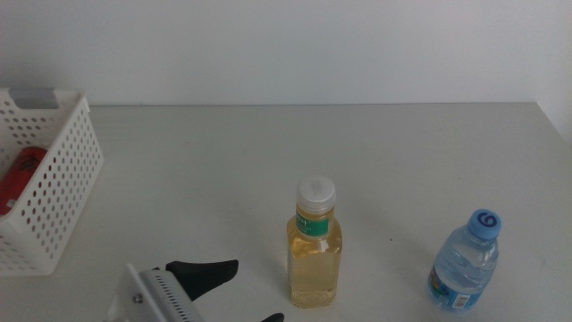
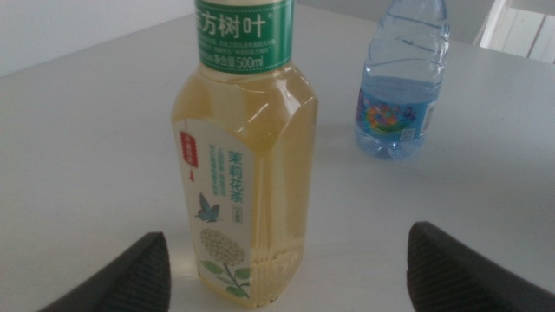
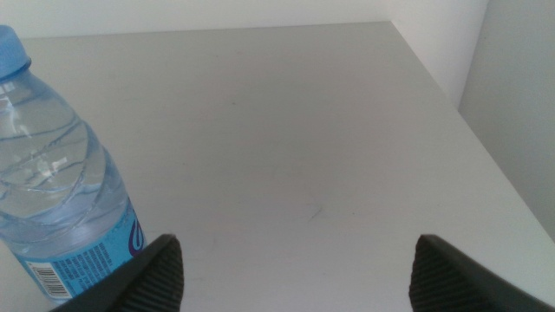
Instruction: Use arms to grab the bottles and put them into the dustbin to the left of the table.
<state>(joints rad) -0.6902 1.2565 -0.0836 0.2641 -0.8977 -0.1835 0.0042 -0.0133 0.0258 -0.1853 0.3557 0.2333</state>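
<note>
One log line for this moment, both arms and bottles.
left gripper: open, facing tea bottle | right gripper: open, beside water bottle | red can: in dustbin

Left wrist view: tea bottle close between spread jaws, water bottle behind.

Yellow-liquid bottle [image 2: 247, 165] stands upright on the pale table [image 2: 87, 147], filling centre frame from the top edge nearly to the bottom; cap cut off, green label band with white characters at top, white panel with a flower sprig low on its front. Left gripper [image 2: 282, 273] wide open, dark jaw tips in the lower left and lower right corners, apart from the bottle. Water bottle [image 2: 401, 82] upright at upper right, blue label, well behind.
</note>
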